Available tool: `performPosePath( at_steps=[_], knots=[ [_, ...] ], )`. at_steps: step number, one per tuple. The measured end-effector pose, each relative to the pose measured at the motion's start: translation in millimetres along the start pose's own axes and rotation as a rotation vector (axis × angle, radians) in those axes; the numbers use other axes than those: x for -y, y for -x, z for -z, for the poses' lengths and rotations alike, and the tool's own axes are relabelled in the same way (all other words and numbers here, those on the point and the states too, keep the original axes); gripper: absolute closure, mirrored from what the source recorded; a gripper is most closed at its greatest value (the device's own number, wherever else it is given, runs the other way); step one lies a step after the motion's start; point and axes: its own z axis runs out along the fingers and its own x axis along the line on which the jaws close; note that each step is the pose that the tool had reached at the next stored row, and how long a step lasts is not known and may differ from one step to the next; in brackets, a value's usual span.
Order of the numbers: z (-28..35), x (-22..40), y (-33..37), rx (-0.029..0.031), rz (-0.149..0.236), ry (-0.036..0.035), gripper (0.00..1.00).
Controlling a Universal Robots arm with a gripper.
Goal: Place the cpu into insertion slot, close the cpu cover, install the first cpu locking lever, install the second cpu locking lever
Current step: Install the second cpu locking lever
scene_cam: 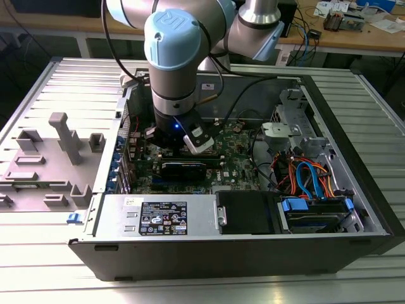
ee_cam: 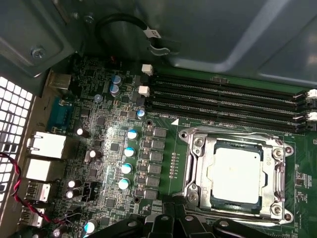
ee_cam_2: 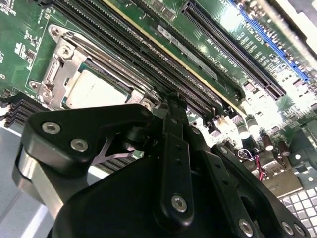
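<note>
One small flat silvery cpu [ee_cam: 236,175] sits in the insertion slot [ee_cam: 218,149], cover [ee_cam: 275,174] probably down. It is light and fragile; hold edges. Jaws' state: shut, empty.

Exterior view looks down from above at the open computer case [scene_cam: 253,209]; both wrist views sit close over its motherboard [ee_cam: 114,148], sharing the insertion slot [ee_cam: 237,176].
</note>
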Motion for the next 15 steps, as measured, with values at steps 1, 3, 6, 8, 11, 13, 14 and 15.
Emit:
performPosePath(
  at_steps=[1, 3, 6, 8, 11, 13, 14, 15],
  knots=[
    [-0.3, -0.2, -0.1, 0.0, 0.0, 0.0008, 0.89],
    [-1.1, -0.6, 0.1, 0.0004, 0.0, 0.0018, 0.89],
    [-2.5, -1.2, 0.1, 0.0021, 0.0, 0.0112, 0.89],
    [-2.7, -1.3, 0.1, 0.0021, 0.0, 0.0129, 0.89],
    [-2.8, -1.2, 0.1, 0.0017, 0.0, 0.0092, 0.89],
    [-2.6, -1.3, -0.1, 0.0015, 0.0, 0.0078, 0.89],
    [-2.4, -1.3, -0.2, 0.0014, 0.0, 0.0072, 0.89],
    [-2.3, -1.4, -0.2, 0.0014, 0.0, 0.0067, 0.89]
  ],
)
